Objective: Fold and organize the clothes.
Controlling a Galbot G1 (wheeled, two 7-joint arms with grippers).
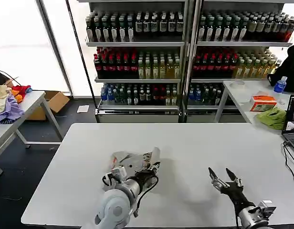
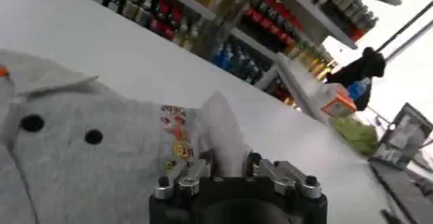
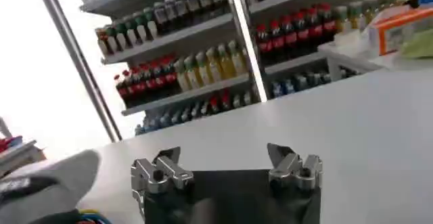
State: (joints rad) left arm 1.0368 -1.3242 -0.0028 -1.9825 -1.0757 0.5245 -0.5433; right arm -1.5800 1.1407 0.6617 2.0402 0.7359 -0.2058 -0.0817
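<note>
Pinching soft grey shirt (image 1: 132, 162) seemingly, left end effector (image 1: 148, 168), bunched cotton folds.

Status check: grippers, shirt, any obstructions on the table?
Left gripper shut on grey shirt, bunched on table. Right gripper open, clear of it. Nothing blocking.

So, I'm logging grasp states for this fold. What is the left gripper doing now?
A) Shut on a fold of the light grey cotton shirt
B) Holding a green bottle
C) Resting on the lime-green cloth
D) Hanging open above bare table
A: in the left wrist view the left gripper pinches a raised fold of the light grey cotton shirt, while the right gripper hangs open over the white table.
</note>
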